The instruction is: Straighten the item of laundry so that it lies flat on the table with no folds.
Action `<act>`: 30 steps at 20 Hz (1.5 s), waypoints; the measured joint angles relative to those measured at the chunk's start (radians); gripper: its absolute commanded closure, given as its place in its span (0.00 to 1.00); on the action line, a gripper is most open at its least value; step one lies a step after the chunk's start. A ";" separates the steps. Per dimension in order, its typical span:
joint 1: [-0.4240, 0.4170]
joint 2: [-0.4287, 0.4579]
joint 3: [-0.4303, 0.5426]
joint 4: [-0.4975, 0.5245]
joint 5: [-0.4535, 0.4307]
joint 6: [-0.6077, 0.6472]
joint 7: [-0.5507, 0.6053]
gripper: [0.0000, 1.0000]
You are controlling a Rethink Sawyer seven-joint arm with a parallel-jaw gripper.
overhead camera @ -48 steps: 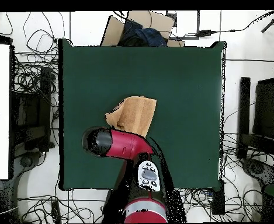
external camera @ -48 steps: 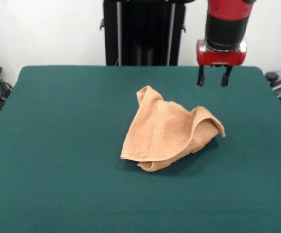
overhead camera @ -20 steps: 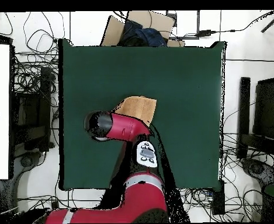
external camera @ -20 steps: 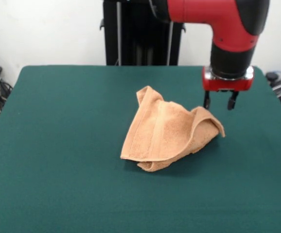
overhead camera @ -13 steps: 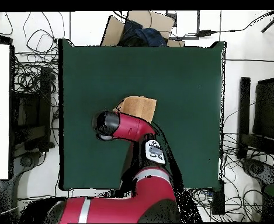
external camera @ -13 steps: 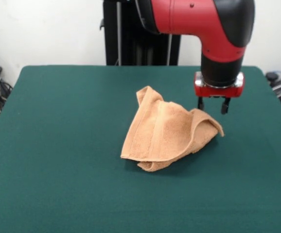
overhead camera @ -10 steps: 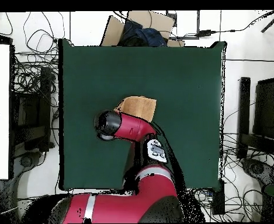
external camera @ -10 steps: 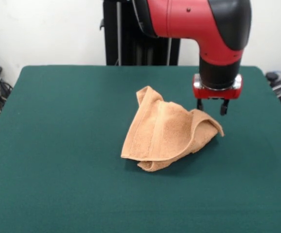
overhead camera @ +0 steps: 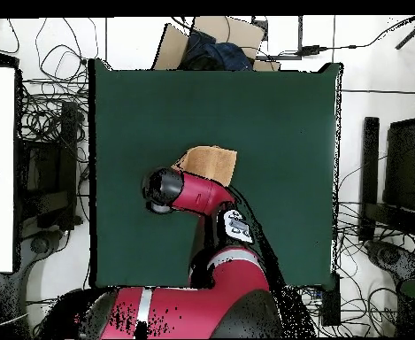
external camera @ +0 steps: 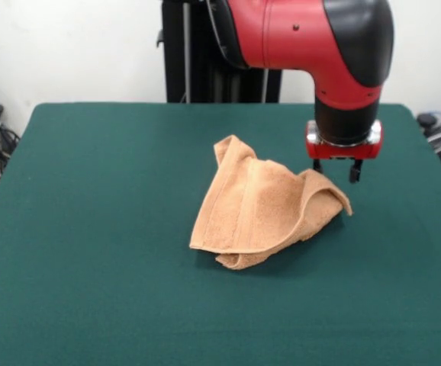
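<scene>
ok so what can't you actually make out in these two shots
- Overhead view: the arm covers the pincer and one end of the towel.
- Front view: whether the pincer touches the towel's raised corner; the tips sit just behind it.
- Front view: how the layers lie under the towel's top fold.
- Both views: the towel's tag, hidden or too small.

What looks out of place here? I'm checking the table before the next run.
Only the towel: it lies crumpled near the middle of the table, folded over itself with one corner raised, not flat. The gripper hangs open just behind that raised corner, not holding it. Nothing looks spilled or damaged.
</scene>
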 measured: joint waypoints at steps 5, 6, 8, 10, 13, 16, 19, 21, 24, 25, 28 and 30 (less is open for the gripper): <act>0.000 0.000 0.000 0.000 0.000 0.000 0.000 0.00; 0.000 0.000 0.000 0.000 0.000 0.000 0.000 0.00; 0.000 0.000 0.000 0.000 -0.001 0.000 0.000 0.00; 0.000 -0.001 0.000 0.000 -0.001 0.000 0.000 0.00; 0.003 -0.004 0.000 0.000 -0.001 0.000 0.000 0.00; 0.024 -0.017 -0.010 -0.001 -0.001 0.003 0.000 0.00; 0.055 -0.036 -0.024 -0.011 -0.001 0.025 0.000 0.00; 0.075 -0.050 -0.031 -0.022 -0.001 0.053 0.000 0.00; 0.103 -0.074 -0.046 -0.050 -0.001 0.114 0.000 0.00; 0.105 -0.077 -0.048 -0.057 -0.002 0.125 0.000 0.00; 0.107 -0.082 -0.051 -0.082 -0.001 0.153 0.000 0.00; 0.106 -0.081 -0.051 -0.102 -0.002 0.164 0.000 0.00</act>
